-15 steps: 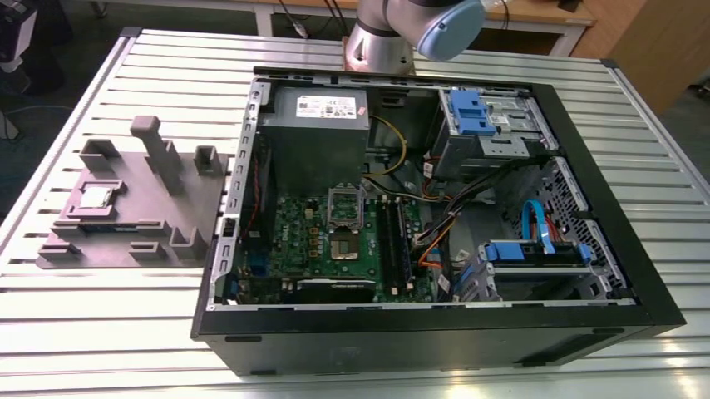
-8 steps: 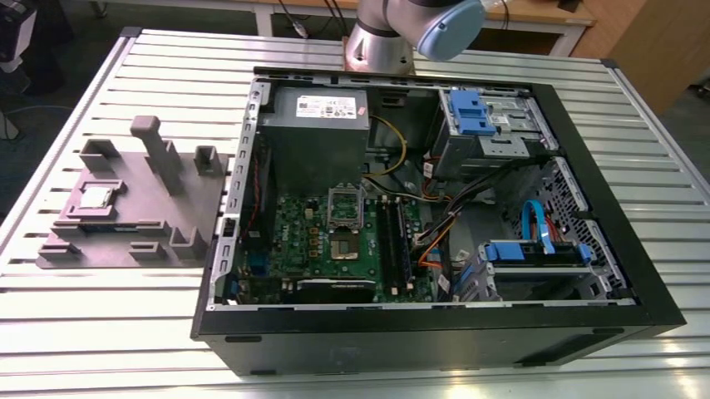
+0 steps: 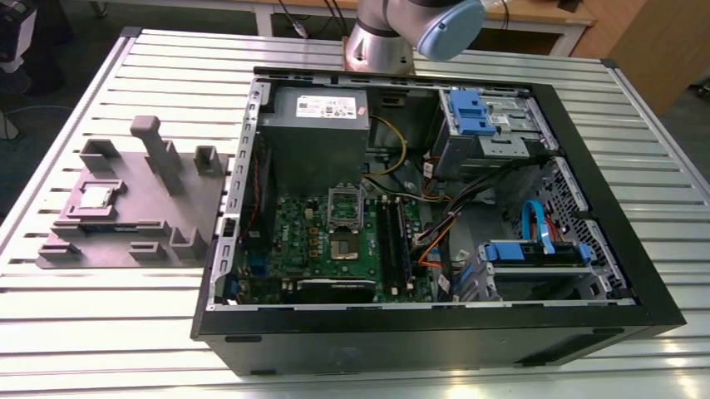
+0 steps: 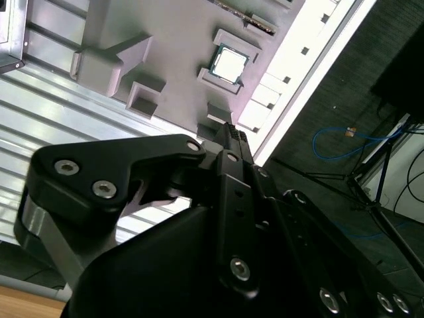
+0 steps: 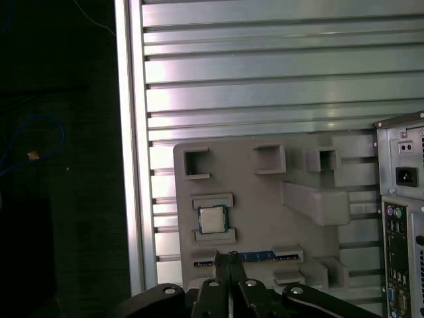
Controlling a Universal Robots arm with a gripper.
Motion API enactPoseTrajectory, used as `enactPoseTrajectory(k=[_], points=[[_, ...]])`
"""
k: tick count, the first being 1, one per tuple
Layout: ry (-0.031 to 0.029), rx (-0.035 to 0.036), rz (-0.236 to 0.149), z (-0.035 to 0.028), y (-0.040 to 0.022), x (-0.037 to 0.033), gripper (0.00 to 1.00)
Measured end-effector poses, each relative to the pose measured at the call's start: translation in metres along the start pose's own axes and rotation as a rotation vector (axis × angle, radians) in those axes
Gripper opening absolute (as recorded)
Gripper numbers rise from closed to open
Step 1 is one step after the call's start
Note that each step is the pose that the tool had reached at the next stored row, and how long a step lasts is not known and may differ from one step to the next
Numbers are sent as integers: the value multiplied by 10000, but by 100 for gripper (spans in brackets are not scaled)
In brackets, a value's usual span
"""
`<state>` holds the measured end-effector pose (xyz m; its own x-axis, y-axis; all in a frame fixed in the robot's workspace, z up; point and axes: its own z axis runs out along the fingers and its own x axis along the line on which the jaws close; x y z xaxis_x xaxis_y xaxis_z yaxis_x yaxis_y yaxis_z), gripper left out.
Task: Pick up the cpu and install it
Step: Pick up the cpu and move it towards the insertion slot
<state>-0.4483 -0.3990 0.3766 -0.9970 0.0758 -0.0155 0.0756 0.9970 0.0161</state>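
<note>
- The small, flat, square silver-topped cpu lies in a recess of the grey moulded tray on the ribbed metal worktop.
- The black claw hangs apart from it, fingertips together, gripping nothing.

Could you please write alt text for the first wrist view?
The cpu lies in a grey moulded tray on a slatted metal table. The gripper is near the tray's edge, apart from the cpu. A computer case sits beside the tray.
</note>
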Motion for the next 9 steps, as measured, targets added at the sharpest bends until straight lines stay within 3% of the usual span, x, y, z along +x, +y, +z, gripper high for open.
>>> enactPoseTrajectory(k=[1, 6, 9], points=[[0, 0, 0, 0, 0, 0, 17], [0, 1, -1, 0, 0, 0, 41], [0, 0, 0, 0, 0, 1, 47]])
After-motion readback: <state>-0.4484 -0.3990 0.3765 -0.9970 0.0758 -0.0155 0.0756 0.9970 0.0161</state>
